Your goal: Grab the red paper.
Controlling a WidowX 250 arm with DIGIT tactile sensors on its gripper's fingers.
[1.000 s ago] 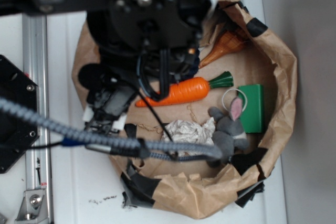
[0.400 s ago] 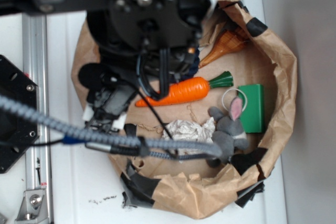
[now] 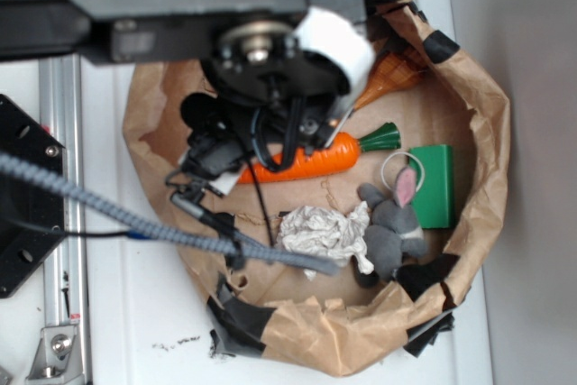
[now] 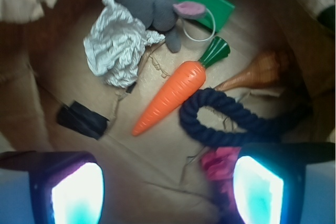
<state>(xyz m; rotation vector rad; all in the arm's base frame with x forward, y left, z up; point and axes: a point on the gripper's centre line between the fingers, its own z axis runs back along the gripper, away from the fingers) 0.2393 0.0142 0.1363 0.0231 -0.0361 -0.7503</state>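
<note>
We scan wrist view left to right. Gripper (image 4: 167, 190) hangs spread wide, nothing between glowing pads (image 4: 77, 194). White crinkled paper wad (image 4: 116, 39) upper left, not our target. Long orange plastic carrot (image 4: 173, 95) at centre. Dark blue looped rope (image 4: 226, 121) right of carrot. Red crumpled paper (image 4: 219, 163) lies low right, just under rope, below right pad's inner edge. We judge: shift right to centre wad between pads, descend, avoid snagging rope, then close.
</note>
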